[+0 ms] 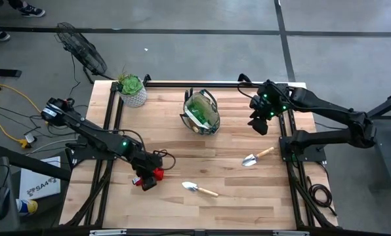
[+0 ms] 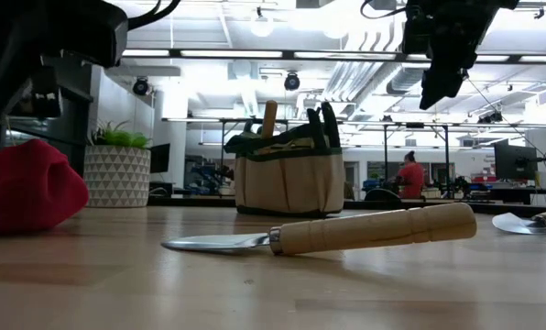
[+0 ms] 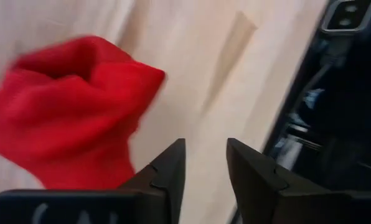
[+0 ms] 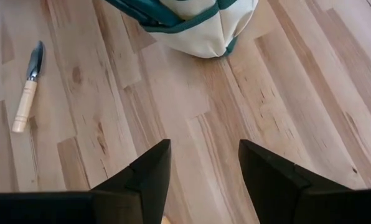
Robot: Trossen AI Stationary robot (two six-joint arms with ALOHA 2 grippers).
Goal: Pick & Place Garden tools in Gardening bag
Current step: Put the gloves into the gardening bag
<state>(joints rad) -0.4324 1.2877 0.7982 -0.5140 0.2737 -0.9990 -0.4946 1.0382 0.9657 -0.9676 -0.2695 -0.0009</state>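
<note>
Left claw (image 3: 204, 165) is seen low at the worktop's (image 1: 248, 196) front-left, fingers parted with nothing between them; the red cloth (image 3: 67, 112) lies just beside it, off to one side of the gap, not gripped. Nearest trowel (image 1: 199, 189) is angled along the front edge, blade toward the left arm. Right claw (image 4: 204, 171) hangs open and empty beside the gardening bag (image 1: 202, 111), second trowel (image 1: 256, 157) nearer it. A workshop room is visible behind.

red cloth (image 1: 157, 174) | beige bag, dark green trim (image 1: 202, 113) | white triangle-patterned pot (image 1: 134, 97) | pale wood handles, silver trowels (image 1: 199, 189)
</note>
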